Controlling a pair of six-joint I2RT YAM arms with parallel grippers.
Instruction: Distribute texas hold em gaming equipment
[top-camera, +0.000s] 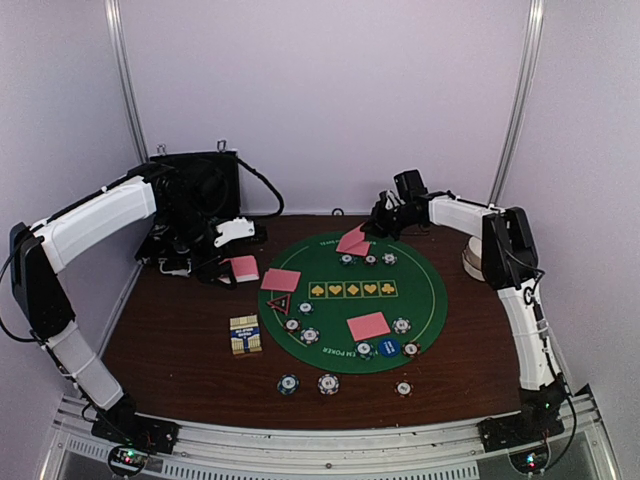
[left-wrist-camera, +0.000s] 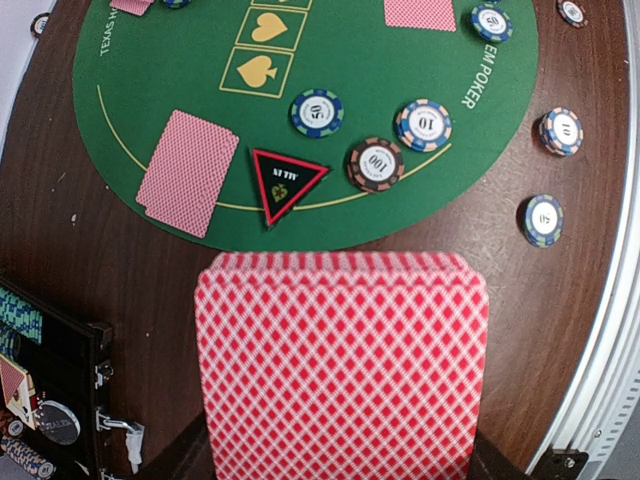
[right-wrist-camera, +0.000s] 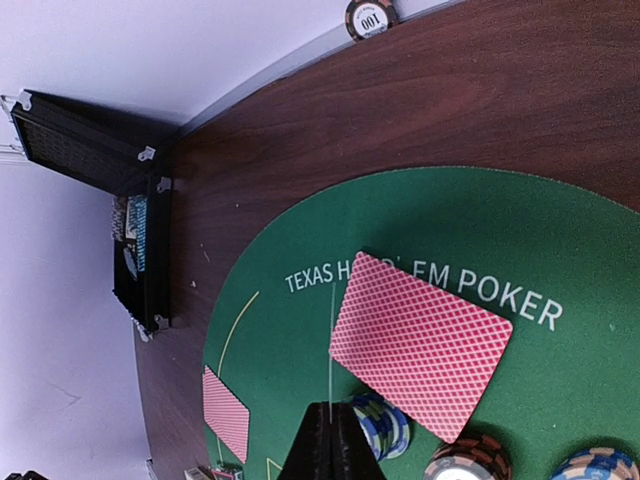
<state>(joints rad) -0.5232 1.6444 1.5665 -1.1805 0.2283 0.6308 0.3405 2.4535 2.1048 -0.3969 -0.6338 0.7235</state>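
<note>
Left tool (top-camera: 228, 265): clamps a thick deck of pink-backed cards (left-wrist-camera: 340, 365), jaws set to the deck's width. Hangs over the brown counter (top-camera: 180, 340) at the left rim of the green mat (top-camera: 430, 300), just in front of the open black case (top-camera: 200, 195). Deck back-up, filling the lower half of the left wrist view, fingers mostly hidden under it.

Right tool (right-wrist-camera: 330, 425): pinched tight at the far edge of the mat. Grips one held card (top-camera: 348, 237), seen edge-on as a thin line between the fingertips in the right wrist view. Just beside it, second card (right-wrist-camera: 420, 345) flat and face down over the "TEXAS HOLD'EM POKER" lettering.

On the mat's left side: face-down cards (left-wrist-camera: 188, 172), just beside the black-red triangle marker (left-wrist-camera: 285, 182). Near the marker, flat on the mat: teal chip (left-wrist-camera: 317, 112), white-blue chip (left-wrist-camera: 423, 125), dark chip marked 100 (left-wrist-camera: 376, 164).

On the near-right part of the mat: more face-down cards (top-camera: 368, 326), with a blue disc (top-camera: 388, 347) and a few chips close to the rim.

Far side of the mat, near the right tool: row of three chips (top-camera: 370, 259).

Off the mat, on the near counter: three loose chips (top-camera: 328, 384), apart from one another.

Blue-and-yellow card box (top-camera: 245, 334) on the counter, just beside the mat's left rim.

Yellow suit squares (top-camera: 352, 289) printed across the mat's middle.
</note>
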